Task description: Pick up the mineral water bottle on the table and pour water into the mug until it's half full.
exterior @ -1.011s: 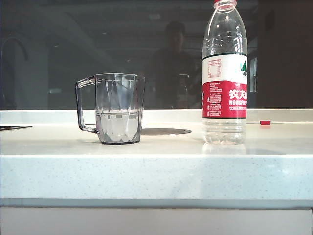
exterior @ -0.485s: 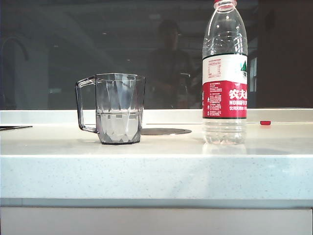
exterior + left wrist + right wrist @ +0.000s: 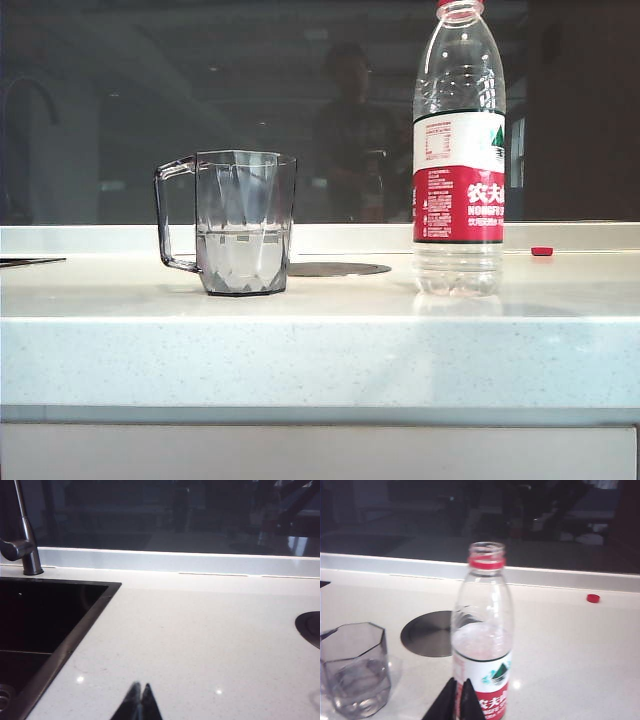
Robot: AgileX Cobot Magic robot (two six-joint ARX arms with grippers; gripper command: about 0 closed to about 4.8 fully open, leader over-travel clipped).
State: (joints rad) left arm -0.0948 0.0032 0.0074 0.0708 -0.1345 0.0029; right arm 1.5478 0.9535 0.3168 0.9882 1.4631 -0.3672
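Exterior view: tall clear plastic mineral water bottle [image 3: 459, 150] w/ white-and-red label and red neck ring stands upright, uncapped, right of centre on the wide white speckled stone-like table [image 3: 320, 350]. Transparent smoky-grey faceted mug [image 3: 237, 221] stands left of centre, handle pointing left, well apart from the bottle; clear water [image 3: 243, 255] fills it to roughly half. Flat dark round disc [image 3: 338, 268] lies on the table between them, further back. Small red cap [image 3: 542, 251] at far right near the back ledge. No arms visible here.

Left wrist view: left gripper [image 3: 138, 700] at lower centre, tips pressed together, holding nothing, over bare table beside a black sink [image 3: 40, 625] and faucet [image 3: 25, 535].

Right wrist view: right gripper [image 3: 457, 695] at bottom centre, tips together, empty, in front of the bottle's label, contact unclear; mug at lower left.
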